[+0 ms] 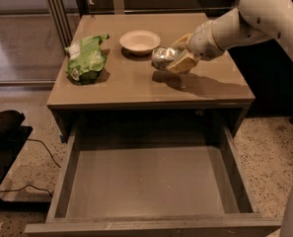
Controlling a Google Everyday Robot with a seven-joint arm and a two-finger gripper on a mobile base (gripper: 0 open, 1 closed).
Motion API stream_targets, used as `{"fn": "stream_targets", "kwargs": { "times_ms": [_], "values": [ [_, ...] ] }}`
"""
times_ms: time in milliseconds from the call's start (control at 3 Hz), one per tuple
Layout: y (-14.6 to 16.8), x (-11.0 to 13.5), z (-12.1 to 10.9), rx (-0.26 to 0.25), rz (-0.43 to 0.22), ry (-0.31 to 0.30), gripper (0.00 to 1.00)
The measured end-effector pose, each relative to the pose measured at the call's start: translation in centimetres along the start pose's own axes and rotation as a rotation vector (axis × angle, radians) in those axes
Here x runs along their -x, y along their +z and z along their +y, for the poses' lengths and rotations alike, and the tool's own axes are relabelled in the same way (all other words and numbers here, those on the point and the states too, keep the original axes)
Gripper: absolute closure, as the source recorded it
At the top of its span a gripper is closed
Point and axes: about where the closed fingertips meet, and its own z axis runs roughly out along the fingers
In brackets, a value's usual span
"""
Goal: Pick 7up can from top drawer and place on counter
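Observation:
My gripper (174, 59) is over the middle of the counter (131, 85), shut on the 7up can (163, 58), a small dented silver can. The can is low, at or just above the counter's surface, right in front of the bowl; I cannot tell whether it touches. The white arm reaches in from the upper right. The top drawer (146, 181) stands pulled fully open below the counter, its flat bottom bare.
A green chip bag (87, 58) lies on the counter's left side. A white bowl (140, 41) stands at the back centre, just behind the can. A dark object (3, 127) with a cable sits on the floor at left.

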Motion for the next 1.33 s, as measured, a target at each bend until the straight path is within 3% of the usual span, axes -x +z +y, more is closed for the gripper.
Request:
{"fn": "stream_targets", "kwargs": {
  "times_ms": [333,667,1333],
  "values": [
    [1.54,-0.91,1.41,0.064,0.017,0.019,1.00],
    [1.57,-0.91,1.45,0.066,0.016,0.019,0.81],
    [1.58,-0.90,1.45,0.066,0.016,0.019,0.35]
  ]
}}
